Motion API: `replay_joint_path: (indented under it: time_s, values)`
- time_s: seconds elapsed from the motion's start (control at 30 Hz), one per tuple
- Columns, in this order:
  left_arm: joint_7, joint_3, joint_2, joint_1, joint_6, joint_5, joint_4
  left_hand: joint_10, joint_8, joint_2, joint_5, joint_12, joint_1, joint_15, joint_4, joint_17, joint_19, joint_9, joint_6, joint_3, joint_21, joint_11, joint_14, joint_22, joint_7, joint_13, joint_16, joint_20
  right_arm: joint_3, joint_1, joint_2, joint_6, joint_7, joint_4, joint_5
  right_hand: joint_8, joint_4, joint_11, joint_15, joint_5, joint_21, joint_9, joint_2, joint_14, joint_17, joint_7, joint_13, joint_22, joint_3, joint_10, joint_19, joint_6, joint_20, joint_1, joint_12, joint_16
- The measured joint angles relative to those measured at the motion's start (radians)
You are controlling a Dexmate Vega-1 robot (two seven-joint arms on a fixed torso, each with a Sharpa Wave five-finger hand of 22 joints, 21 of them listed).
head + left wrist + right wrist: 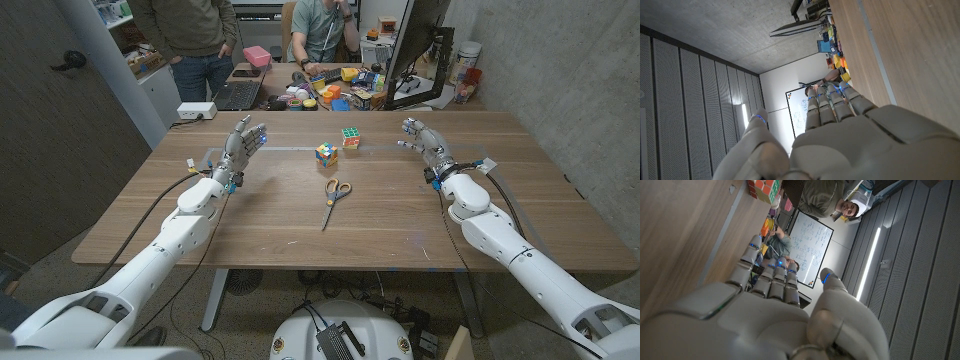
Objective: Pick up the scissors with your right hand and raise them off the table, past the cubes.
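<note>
A wooden desk (300, 235) seen from above, with a robot arm reaching in from each lower corner. The scissors (335, 196) lie flat near the middle of the desk, orange handles pointing away from the robot and closed blades pointing back toward it. Just beyond the handles sit two colourful puzzle cubes: one cube (326, 154) close to the scissors and a second cube (351, 137) a little farther back and to the right. The right hand (425, 142) is raised over the right side of the desk, well apart from the scissors, its fingers (412, 127) spread apart and holding nothing; the right wrist view shows the same hand (775, 315) from behind, fingers extended alongside the wood. The left hand (243, 144) is held up on the left side, also well apart from the scissors, fingers (256, 133) apart and empty, and the left wrist view shows its palm (840, 135) with fingers stretched out. Behind the desk, two people (200, 35) stand or sit by a cluttered work surface with a laptop and monitor. The task appears not yet begun: the reach is the step in hand. The next move calls for the right hand to travel inward toward the scissors, come down over the handles and close around them without nudging the nearby cubes.
</note>
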Motion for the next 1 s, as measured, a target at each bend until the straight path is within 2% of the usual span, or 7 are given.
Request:
replay_joint_path:
  time_s: [0.27, 0.43, 0.63, 0.73, 0.87, 0.9, 1.0]
  values:
    - [-0.066, -0.018, 0.029, -0.005, -0.009, -0.023, 0.031, 0.0, 0.0, 0.0, 0.0, 0.0, 0.0, 0.0, 0.0, 0.0, 0.0, 0.0, 0.0, 0.0, 0.0, 0.0, 0.0, 0.0, 0.0, 0.0, 0.004, 0.0, -0.015, -0.025, -0.088, -0.072, -0.059, -0.155, -0.146, 0.021, -0.062, -0.013, 0.025, 0.004, 0.006, 0.0, -0.08, 0.047, 0.0, -0.031, 0.005, -0.005, 0.006, 0.024, 0.111, 0.102, 0.022, 0.091, 0.0, 0.0]
    - [-0.1, -0.027, 0.045, -0.01, -0.01, -0.034, 0.045, 0.0, 0.0, 0.0, 0.0, 0.0, 0.0, 0.0, 0.0, 0.0, 0.0, 0.0, 0.0, 0.0, 0.0, 0.0, 0.0, 0.0, 0.0, 0.0, 0.004, 0.0, -0.037, -0.024, -0.165, -0.136, -0.062, -0.261, -0.261, 0.032, -0.066, -0.02, 0.04, 0.008, -0.001, 0.0, -0.126, 0.062, 0.003, -0.076, 0.005, -0.005, 0.01, 0.03, 0.146, 0.168, 0.029, 0.137, 0.0, 0.0]
    - [-0.139, -0.037, 0.066, -0.019, -0.011, -0.045, 0.062, 0.0, 0.0, 0.0, 0.0, 0.0, 0.0, 0.0, 0.0, 0.0, 0.0, 0.0, 0.0, 0.0, 0.0, 0.0, 0.0, 0.0, 0.0, 0.0, 0.004, 0.0, -0.075, -0.005, -0.258, -0.271, -0.012, -0.404, -0.423, 0.026, -0.066, -0.023, 0.059, 0.019, -0.02, 0.0, -0.146, 0.058, 0.003, -0.12, 0.005, -0.005, 0.01, 0.034, 0.149, 0.169, 0.032, 0.156, 0.0, 0.0]
    - [-0.162, -0.041, 0.073, -0.027, -0.014, -0.049, 0.078, 0.005, 0.0, 0.0, 0.0, 0.0, 0.0, 0.0, 0.0, 0.0, 0.0, 0.0, 0.0, 0.0, 0.0, -0.005, 0.0, 0.0, 0.0, 0.0, 0.004, 0.0, -0.103, 0.012, -0.297, -0.36, 0.033, -0.48, -0.523, 0.016, -0.065, -0.019, 0.069, 0.024, -0.033, 0.0, -0.154, 0.054, 0.003, -0.164, 0.007, -0.004, 0.01, 0.038, 0.148, 0.163, 0.034, 0.164, 0.0, 0.0]
    - [-0.185, -0.041, 0.073, -0.027, -0.015, -0.053, 0.078, 0.005, 0.0, 0.0, 0.0, 0.0, 0.0, 0.0, 0.0, 0.0, 0.0, 0.0, 0.0, 0.0, 0.0, -0.005, 0.0, 0.0, 0.0, 0.0, 0.004, 0.0, -0.139, 0.039, -0.328, -0.36, 0.033, -0.557, -0.523, 0.0, -0.057, 0.0, 0.092, 0.032, -0.051, 0.0, -0.161, 0.055, 0.003, -0.225, 0.009, -0.004, 0.007, 0.058, 0.137, 0.149, 0.036, 0.172, 0.006, 0.0]
    - [-0.19, -0.042, 0.078, -0.036, -0.016, -0.054, 0.096, 0.005, 0.0, 0.0, 0.0, 0.0, 0.0, 0.0, 0.0, 0.0, 0.0, 0.0, 0.0, 0.0, 0.0, -0.005, 0.0, 0.0, 0.0, 0.0, 0.004, 0.0, -0.151, 0.049, -0.335, -0.461, 0.112, -0.578, -0.64, -0.005, -0.054, 0.002, 0.102, 0.034, -0.057, 0.0, -0.161, 0.055, 0.005, -0.235, 0.009, -0.004, 0.004, 0.059, 0.131, 0.14, 0.036, 0.172, 0.006, 0.0]
    - [-0.208, -0.043, 0.081, -0.04, -0.022, -0.058, 0.105, 0.005, 0.0, 0.0, 0.0, 0.0, 0.0, 0.0, 0.0, 0.0, 0.0, 0.0, 0.006, 0.0, 0.0, -0.005, 0.0, 0.0, -0.006, 0.0, 0.004, 0.0, -0.194, 0.086, -0.351, -0.532, 0.192, -0.643, -0.723, -0.02, -0.041, 0.011, 0.127, 0.034, -0.071, -0.002, -0.176, 0.041, 0.007, -0.256, 0.007, -0.003, -0.009, 0.05, 0.12, 0.106, 0.039, 0.157, 0.006, -0.005]
